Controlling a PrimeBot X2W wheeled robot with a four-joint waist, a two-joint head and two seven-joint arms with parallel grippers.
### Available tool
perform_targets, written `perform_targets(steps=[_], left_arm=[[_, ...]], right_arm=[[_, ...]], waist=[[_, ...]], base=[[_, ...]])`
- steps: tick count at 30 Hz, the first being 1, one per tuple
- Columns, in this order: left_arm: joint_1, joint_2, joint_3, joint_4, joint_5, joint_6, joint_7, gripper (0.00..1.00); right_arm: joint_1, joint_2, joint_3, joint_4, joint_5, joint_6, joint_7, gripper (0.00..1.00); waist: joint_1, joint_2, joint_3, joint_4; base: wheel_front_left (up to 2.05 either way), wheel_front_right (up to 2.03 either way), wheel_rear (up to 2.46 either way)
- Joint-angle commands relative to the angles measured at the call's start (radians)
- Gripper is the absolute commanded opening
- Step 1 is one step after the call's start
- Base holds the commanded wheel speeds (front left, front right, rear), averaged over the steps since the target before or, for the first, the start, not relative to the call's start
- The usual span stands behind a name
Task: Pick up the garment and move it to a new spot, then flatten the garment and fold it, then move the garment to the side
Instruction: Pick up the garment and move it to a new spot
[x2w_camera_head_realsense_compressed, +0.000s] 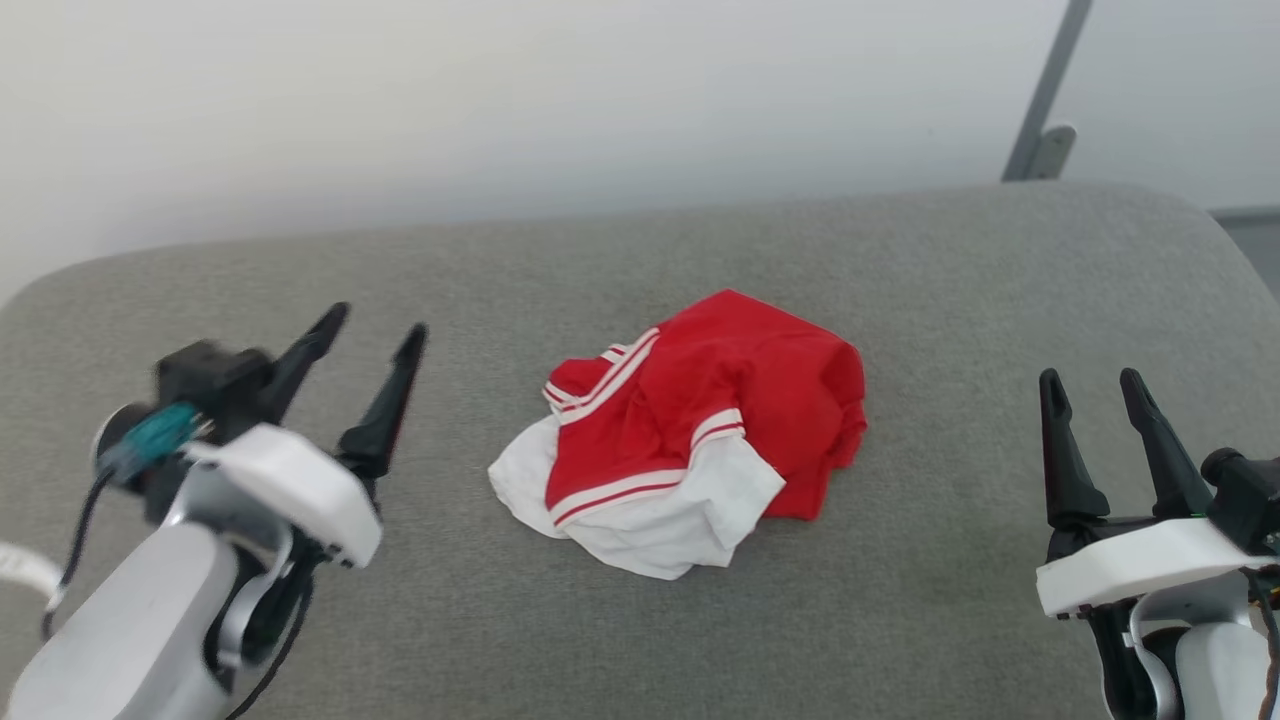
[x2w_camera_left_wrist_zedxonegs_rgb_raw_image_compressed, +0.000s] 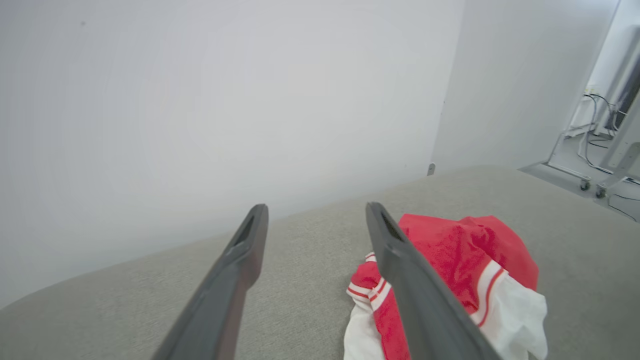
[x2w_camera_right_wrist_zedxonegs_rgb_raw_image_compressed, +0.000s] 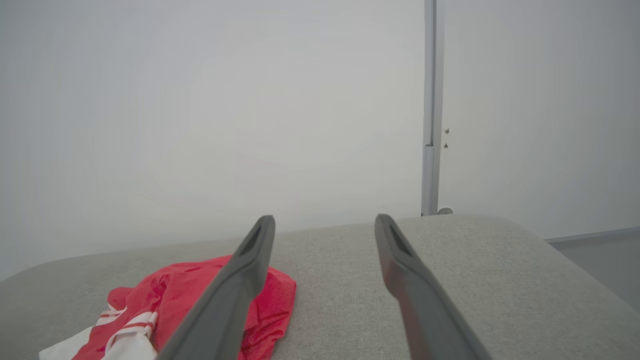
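The left gripper (x2w_camera_head_realsense_compressed: 377, 322) and right gripper (x2w_camera_head_realsense_compressed: 1089, 380) flank the shirt (x2w_camera_head_realsense_compressed: 700, 430), both spread wide and empty. It lies crumpled in the middle of the grey cushion (x2w_camera_head_realsense_compressed: 900, 600), and its folds hide the hem. Its long axis runs left to right, with a white sleeve nearest and probably the collar at the left.

A broad grey fabric cushion (x2w_camera_head_realsense_compressed: 640, 620) with rounded corners spans the foreground; behind the cushion rises a plain white wall (x2w_camera_head_realsense_compressed: 500, 100), softly and evenly lit; a grey metal post (x2w_camera_head_realsense_compressed: 1045, 100) stands behind the cushion's far right corner; past that corner lies grey floor (x2w_camera_head_realsense_compressed: 1260, 250), where a wheeled frame (x2w_camera_left_wrist_zedxonegs_rgb_raw_image_compressed: 570, 172) stands among loose cables (x2w_camera_left_wrist_zedxonegs_rgb_raw_image_compressed: 595, 102).
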Motion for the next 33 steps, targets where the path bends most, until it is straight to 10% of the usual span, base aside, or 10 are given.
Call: perform_targets(steps=[1,16,33], left_arm=[[0.053,0.019,0.029,-0.028,-0.004,0.029,-0.050,1.00],[0.357,0.063,0.195,-0.172,0.003,0.157,-0.175,1.00],[0.602,-0.115,0.436,-0.211,0.175,0.065,-0.176,1.00]], right_arm=[[0.018,0.002,-0.005,-0.007,-0.008,0.000,0.008,1.00],[0.069,0.019,-0.023,-0.028,-0.015,0.000,0.017,1.00],[0.104,0.042,-0.007,-0.018,-0.021,0.000,0.012,1.00]], waist=[[0.0000,0.0000,-0.027,0.028],[0.0000,0.0000,-0.067,0.077],[0.0000,0.0000,-0.080,0.111]], base=[[0.00,0.00,0.00],[0.00,0.00,0.00],[0.00,0.00,0.00]])
